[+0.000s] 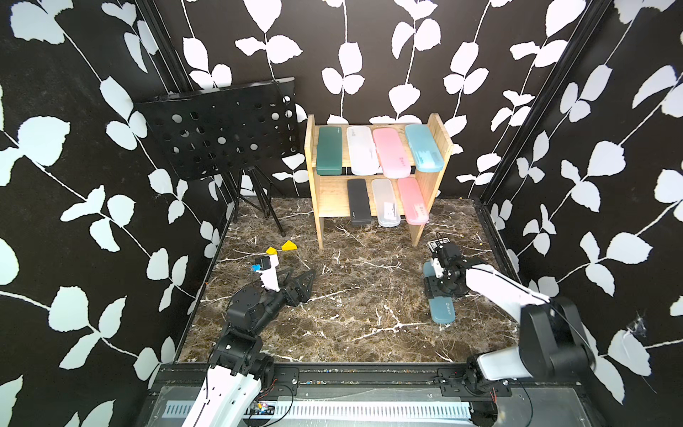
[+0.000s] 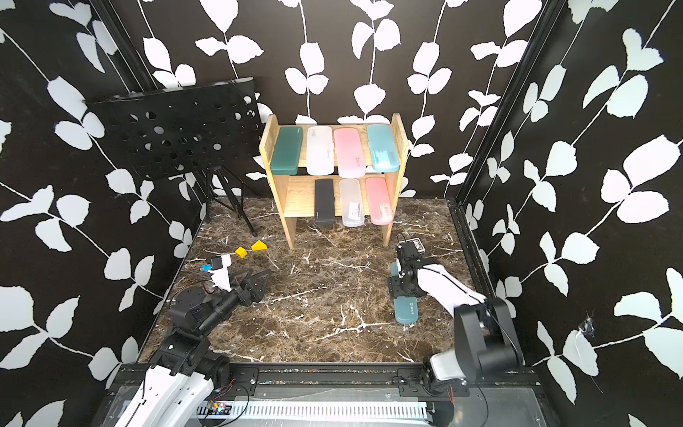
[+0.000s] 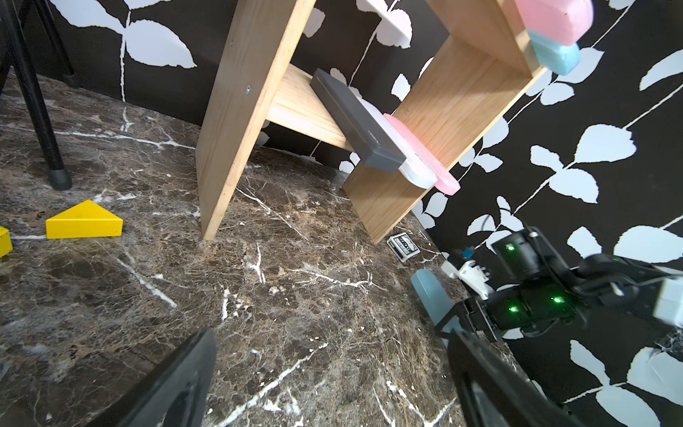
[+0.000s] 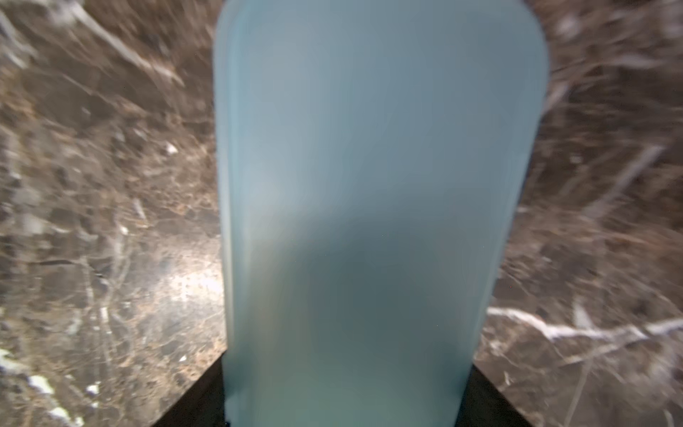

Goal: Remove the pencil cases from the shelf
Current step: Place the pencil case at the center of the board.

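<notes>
bimanual workspace seen from above and from both wrists. the shelf (image 1: 312,185) stands at the back of the marble table (image 1: 351,295). its upper tier carries, side by side, the dark green case (image 1: 329,149), the upper frosted clear case (image 1: 362,149), the upper pink case (image 1: 391,151) and the light blue case (image 1: 424,148). the lower tier carries the black case (image 1: 359,201), the lower frosted clear case (image 1: 385,203) and the lower pink case (image 1: 413,201), whose front ends overhang the board. the teal case (image 1: 442,310) is off the shelf, low over the table near the right wall. the right gripper (image 1: 441,288) straddles its middle with the jaws pressed against its long sides; in the right wrist view the case fills the gap between them. whether it rests on the marble cannot be told. the left gripper (image 1: 303,275) hangs well above the table's left part with its jaws spread wide and nothing between them. two yellow blocks (image 1: 288,246) lie near it, and a black music stand (image 1: 221,129) stands at rear left.
</notes>
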